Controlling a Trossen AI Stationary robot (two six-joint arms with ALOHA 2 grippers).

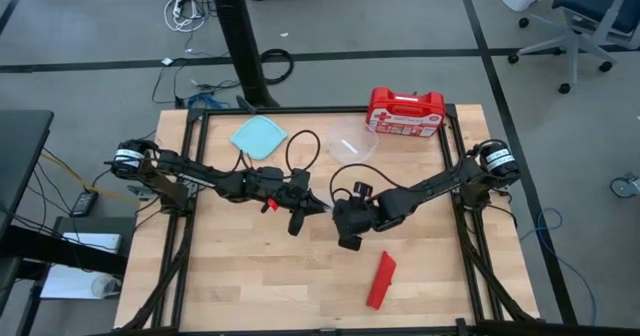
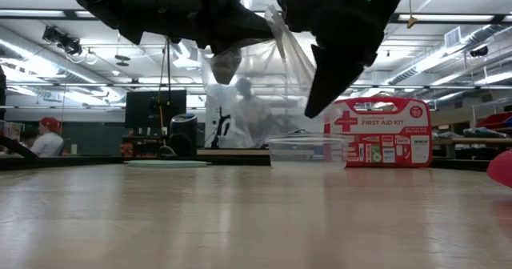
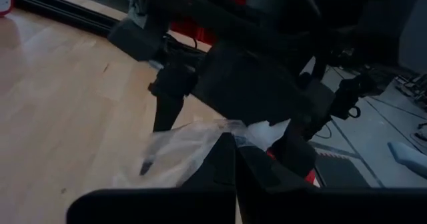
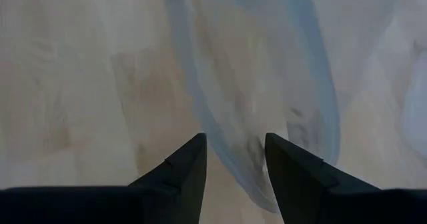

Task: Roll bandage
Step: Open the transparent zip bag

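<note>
Both arms meet over the middle of the wooden bench (image 1: 250,276), raised clear of its surface as seen in the low view. Left hand (image 1: 318,207): fingers fully closed, pinching an edge of a clear plastic bag (image 2: 264,69); the left wrist view shows the crumpled film gathered right at the closed fingertips. The bag hangs between the two hands, above the bench top and not touching it. Right hand (image 1: 340,216): just beside the left hand, fingers (image 4: 183,174) parted about halfway, with the translucent film lying in front of and between them; whether they press on the film cannot be told. The bandage (image 1: 381,280): a red roll lying flat on the bench near its front edge, on the right arm's side, well apart from both hands and untouched; only its edge shows at the right border of the low view. At the back of the bench: red first-aid kit case (image 1: 404,112) standing upright toward the right rear corner, a clear plastic container (image 1: 352,142) just beside it, and a light teal lid (image 1: 258,136) lying flat further left.
</note>
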